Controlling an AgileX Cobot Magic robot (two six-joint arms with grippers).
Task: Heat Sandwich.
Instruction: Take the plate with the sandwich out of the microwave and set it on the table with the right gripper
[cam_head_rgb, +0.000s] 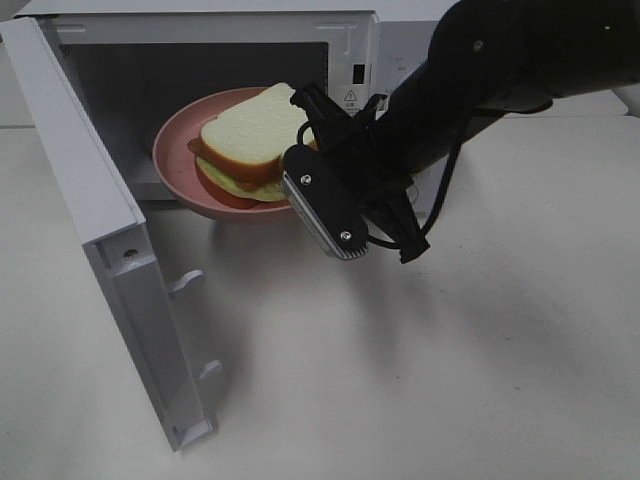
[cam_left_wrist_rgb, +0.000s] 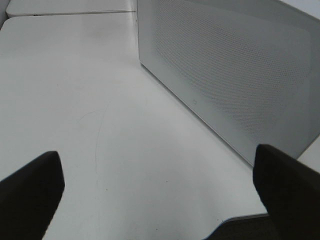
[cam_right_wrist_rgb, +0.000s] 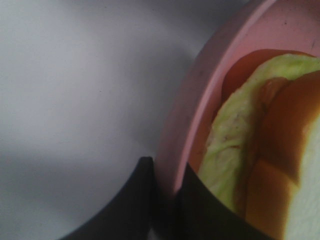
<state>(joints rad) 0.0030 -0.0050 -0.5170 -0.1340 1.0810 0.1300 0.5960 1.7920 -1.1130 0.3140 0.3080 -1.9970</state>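
Observation:
The sandwich (cam_head_rgb: 250, 135), white bread with yellow-green and reddish filling, lies on a round pink plate (cam_head_rgb: 175, 150). The plate is held in the open mouth of the white microwave (cam_head_rgb: 360, 30). My right gripper (cam_head_rgb: 303, 150) is shut on the plate's right rim. The right wrist view shows this close up: the gripper (cam_right_wrist_rgb: 167, 175) pinches the pink plate's rim (cam_right_wrist_rgb: 200, 100), one dark finger on each side, with the sandwich (cam_right_wrist_rgb: 240, 150) just past it. My left gripper (cam_left_wrist_rgb: 160, 190) stands open over bare table with nothing between its fingers. It does not show in the exterior high view.
The microwave door (cam_head_rgb: 100, 150) hangs wide open to the left, its perforated panel (cam_left_wrist_rgb: 230, 70) right beside my left gripper. A pale tabletop (cam_head_rgb: 450, 380) spreads in front and to the right. My right arm (cam_head_rgb: 470, 80) crosses in front of the microwave's control side.

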